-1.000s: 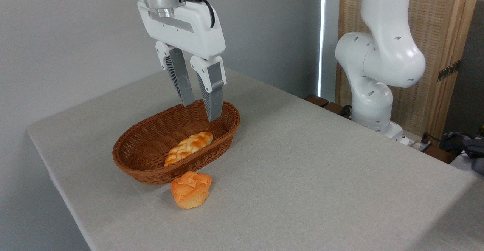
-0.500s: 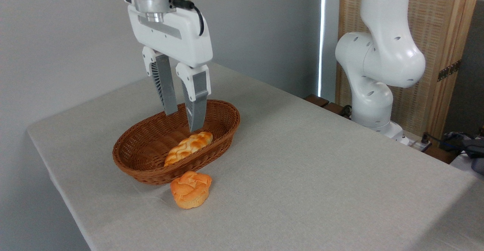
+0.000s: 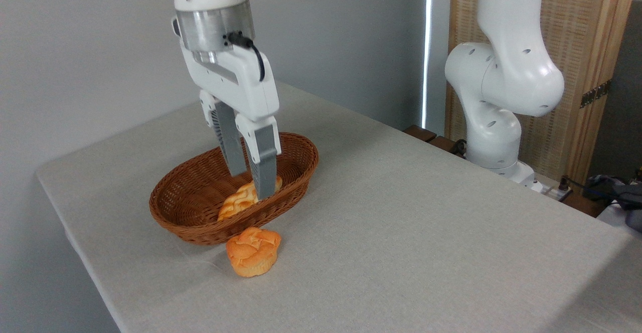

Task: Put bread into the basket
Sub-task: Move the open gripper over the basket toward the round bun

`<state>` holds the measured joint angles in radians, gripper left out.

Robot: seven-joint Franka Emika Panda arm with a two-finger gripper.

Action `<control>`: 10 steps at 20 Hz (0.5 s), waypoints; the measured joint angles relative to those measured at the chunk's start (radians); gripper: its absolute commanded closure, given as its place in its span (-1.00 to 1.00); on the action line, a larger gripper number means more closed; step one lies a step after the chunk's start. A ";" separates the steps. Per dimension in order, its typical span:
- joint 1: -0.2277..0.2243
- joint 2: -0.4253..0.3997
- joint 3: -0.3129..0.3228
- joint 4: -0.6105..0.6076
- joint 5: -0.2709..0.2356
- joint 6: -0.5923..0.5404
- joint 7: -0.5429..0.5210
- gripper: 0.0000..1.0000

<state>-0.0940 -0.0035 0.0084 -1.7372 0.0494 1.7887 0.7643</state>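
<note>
- A Franka arm's gripper (image 3: 253,185) has dropped lower over the wicker basket (image 3: 185,212) than it was a second ago, when its fingertips hung well above the rim; they are now lower but still above the basket.
- Over the same second the tool has also slid leftward, then settled back a little toward the middle of the basket.
- The jaws stand wide apart and hold nothing; the gap between them is the same as it was a second ago.
- The front finger now covers the right end of the braided loaf (image 3: 235,203) that lies in the basket; whether it touches the loaf cannot be told from this view.
- The bread (image 3: 253,252), the small round bun with a swirled top, has not moved: it sits on the worktop (image 3: 401,232) just outside the basket's near rim, close to or touching the weave.
- Judged from this, the task is not yet done, and the descent is aimed above the basket and not above the bun, so the tool would have to come toward the camera, over the near rim, before it could close on the bun.
- The arm's white base (image 3: 501,87) stands at the right edge of the worktop, unchanged.
</note>
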 measured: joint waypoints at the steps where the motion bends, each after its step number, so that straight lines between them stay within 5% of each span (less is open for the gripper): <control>1: -0.001 0.002 -0.001 -0.011 0.006 0.000 0.007 -1.00; 4: -0.002 0.004 -0.002 -0.024 0.007 0.000 -0.021 -1.00; 10: -0.003 0.004 -0.002 -0.024 0.004 0.001 -0.447 -1.00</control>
<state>-0.0970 0.0003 0.0066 -1.7615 0.0538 1.7893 0.3176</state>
